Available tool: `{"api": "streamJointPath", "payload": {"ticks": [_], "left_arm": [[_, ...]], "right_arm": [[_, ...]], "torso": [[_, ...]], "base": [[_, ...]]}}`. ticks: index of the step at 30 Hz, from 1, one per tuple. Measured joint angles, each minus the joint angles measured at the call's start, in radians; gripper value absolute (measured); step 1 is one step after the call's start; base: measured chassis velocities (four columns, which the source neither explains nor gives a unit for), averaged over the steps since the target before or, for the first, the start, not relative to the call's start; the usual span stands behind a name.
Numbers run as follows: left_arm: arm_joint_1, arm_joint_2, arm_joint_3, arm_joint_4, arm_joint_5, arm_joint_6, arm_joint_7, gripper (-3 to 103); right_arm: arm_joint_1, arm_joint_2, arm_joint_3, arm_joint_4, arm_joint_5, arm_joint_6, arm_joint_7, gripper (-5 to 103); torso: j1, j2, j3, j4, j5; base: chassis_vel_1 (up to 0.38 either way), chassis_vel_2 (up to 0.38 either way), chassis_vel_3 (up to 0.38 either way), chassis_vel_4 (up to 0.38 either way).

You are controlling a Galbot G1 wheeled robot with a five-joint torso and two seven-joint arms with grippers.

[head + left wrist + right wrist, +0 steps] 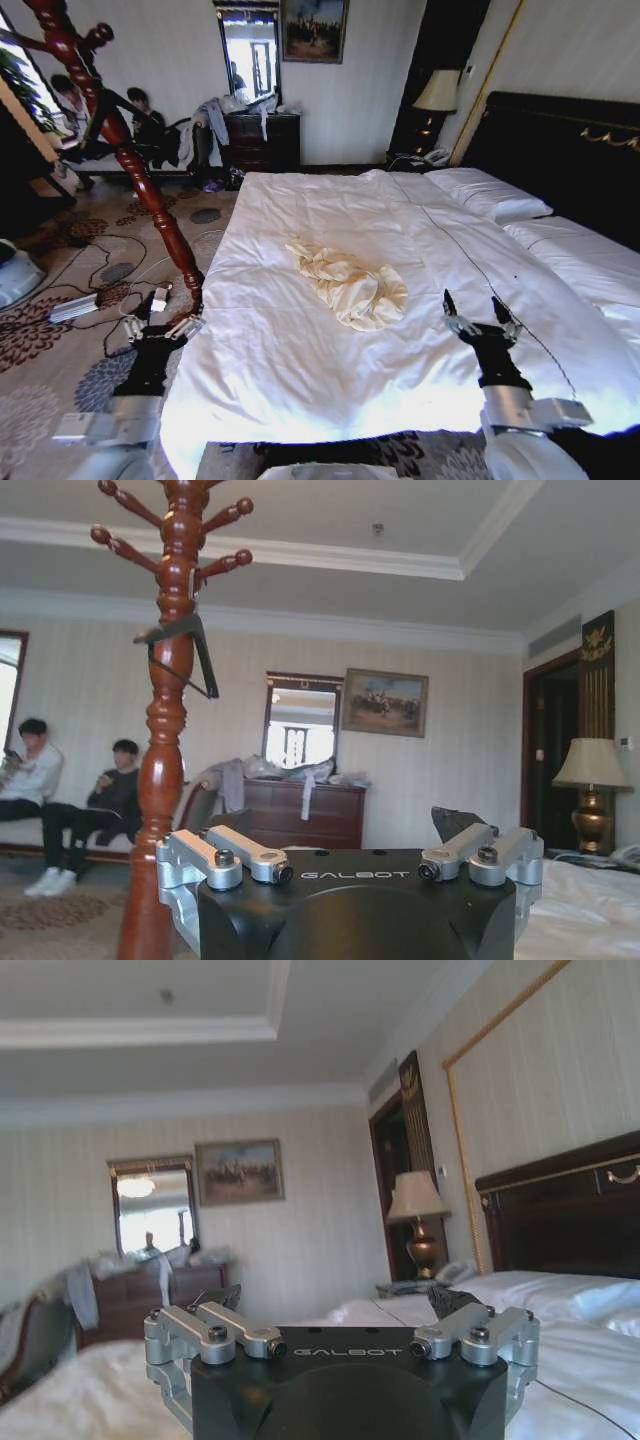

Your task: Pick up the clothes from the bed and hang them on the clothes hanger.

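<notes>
The pale cream-yellow garment of thin, slightly glossy fabric lies crumpled in a loose heap near the middle of the wide bed with its white quilted duvet, nothing touching it. From my seat the right gripper hovers above the duvet, off to the heap's right and nearer the foot of the bed, its two dark fingers spread apart and holding nothing. The left gripper hangs beside the bed's left edge, close to the base of the tall reddish-brown turned wooden coat stand, its fingers likewise parted and empty. Up on that stand, the left wrist view shows me the slim dark coat hanger hooked against the post. I judge that the pickup itself is not yet begun: both arms are merely poised. The next move, I think, calls for bringing the right gripper over and down onto a raised fold, pinching enough cloth that the slippery fabric does not slide free.
</notes>
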Motion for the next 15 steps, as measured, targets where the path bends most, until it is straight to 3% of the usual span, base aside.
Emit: {"api": "streamJointPath", "payload": {"ticks": [5, 15], "left_arm": [[0.004, -0.054, 0.025, 0.053, 0.097, -0.030, 0.015, 100], [0.018, -0.096, 0.031, 0.076, 0.142, -0.058, 0.021, 100]], "right_arm": [[0.010, 0.003, -0.029, -0.061, -0.054, 0.006, 0.001, 100], [0.025, -0.012, -0.053, -0.093, -0.096, 0.010, 0.007, 100]], "torso": [[0.000, 0.000, 0.000, -0.0001, -0.0001], [0.000, 0.000, 0.000, -0.0002, 0.0001]], "base": [[0.000, 0.000, 0.000, 0.000], [0.000, 0.000, 0.000, 0.000]]}}
